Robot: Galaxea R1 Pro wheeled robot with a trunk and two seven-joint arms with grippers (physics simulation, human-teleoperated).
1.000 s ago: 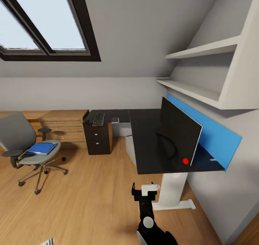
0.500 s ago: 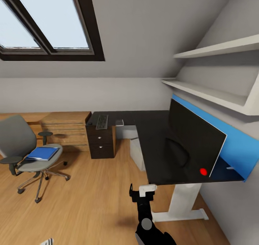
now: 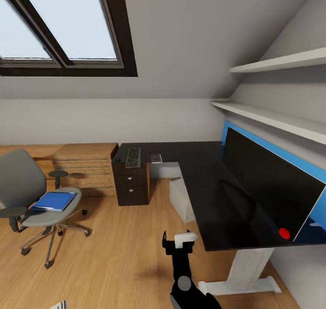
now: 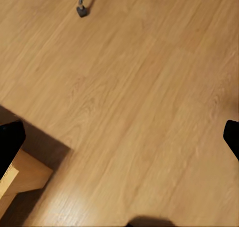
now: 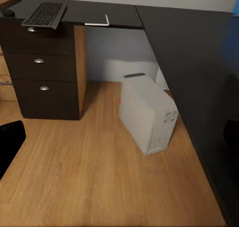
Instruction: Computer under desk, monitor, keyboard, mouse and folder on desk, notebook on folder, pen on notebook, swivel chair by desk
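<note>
Both my grippers sit wide open, empty — folder (image 3: 54, 201) on swivel chair (image 3: 34, 195), keyboard (image 3: 133, 157) on desk (image 3: 199, 173), computer (image 5: 147, 118) under it.

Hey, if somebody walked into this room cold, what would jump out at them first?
Probably the wide black monitor standing on the glossy black desk against its blue back panel, at the right. Next, the bright blue folder lying on the grey swivel chair at the left, and the big skylight overhead.
</note>
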